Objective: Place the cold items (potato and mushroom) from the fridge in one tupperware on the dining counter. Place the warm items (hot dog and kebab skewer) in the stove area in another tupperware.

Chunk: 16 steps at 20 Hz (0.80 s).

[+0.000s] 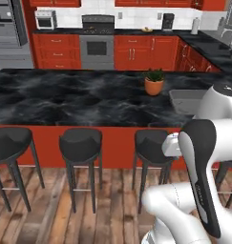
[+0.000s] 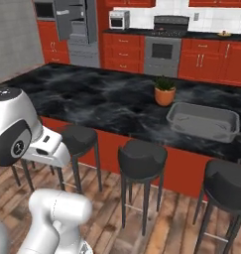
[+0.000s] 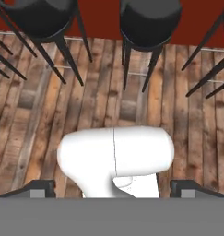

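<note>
1. Even, flat rendered light in all views; no single source visible.
2. Worktop (image 1: 79,97) is dark marble with pale mottling, no hard glare.
3. Stools (image 2: 142,158) throw only faint soft shadows on the floor (image 1: 112,205); contact shadows weak.
4. White arm (image 1: 203,167) is bright, near clipping on its upper curves, with soft grey shading below.
5. Low resolution: far cabinets (image 1: 136,50) and stove (image 1: 97,43) look soft and slightly blocky.
6. Hand view: floor planks are smeared, stool legs sharp-edged; no edge distortion seen.
</note>
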{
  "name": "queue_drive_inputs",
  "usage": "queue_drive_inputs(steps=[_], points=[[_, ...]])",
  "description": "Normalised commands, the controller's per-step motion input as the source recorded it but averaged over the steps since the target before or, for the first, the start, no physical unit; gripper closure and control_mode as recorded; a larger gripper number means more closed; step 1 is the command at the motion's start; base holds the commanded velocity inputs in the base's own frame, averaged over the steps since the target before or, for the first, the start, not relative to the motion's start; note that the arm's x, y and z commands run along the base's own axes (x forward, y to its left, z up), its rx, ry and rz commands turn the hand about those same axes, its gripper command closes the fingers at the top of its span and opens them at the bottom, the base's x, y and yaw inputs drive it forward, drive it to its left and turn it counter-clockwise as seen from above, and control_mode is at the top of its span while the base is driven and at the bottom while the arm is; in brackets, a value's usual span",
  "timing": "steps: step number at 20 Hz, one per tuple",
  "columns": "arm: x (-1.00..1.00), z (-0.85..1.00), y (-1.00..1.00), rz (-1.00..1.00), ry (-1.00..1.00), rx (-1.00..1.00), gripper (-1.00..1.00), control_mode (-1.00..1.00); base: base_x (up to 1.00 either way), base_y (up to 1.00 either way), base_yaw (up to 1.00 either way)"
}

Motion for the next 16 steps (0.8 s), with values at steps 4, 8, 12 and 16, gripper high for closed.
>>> queue_drive_inputs(steps=[4, 8, 12, 16], points=[[0.0, 0.0, 0.0, 0.0, 0.0, 0.0, -1.0, 1.0, 0.0, 1.0, 0.0], [0.0, 0.0, 0.0, 0.0, 0.0, 0.0, -1.0, 1.0, 0.0, 1.0, 0.0], [0.0, 0.0, 0.0, 0.0, 0.0, 0.0, -1.0, 1.0, 0.0, 1.0, 0.0], [0.0, 0.0, 0.0, 0.0, 0.0, 0.0, -1.0, 1.0, 0.0, 1.0, 0.0]])
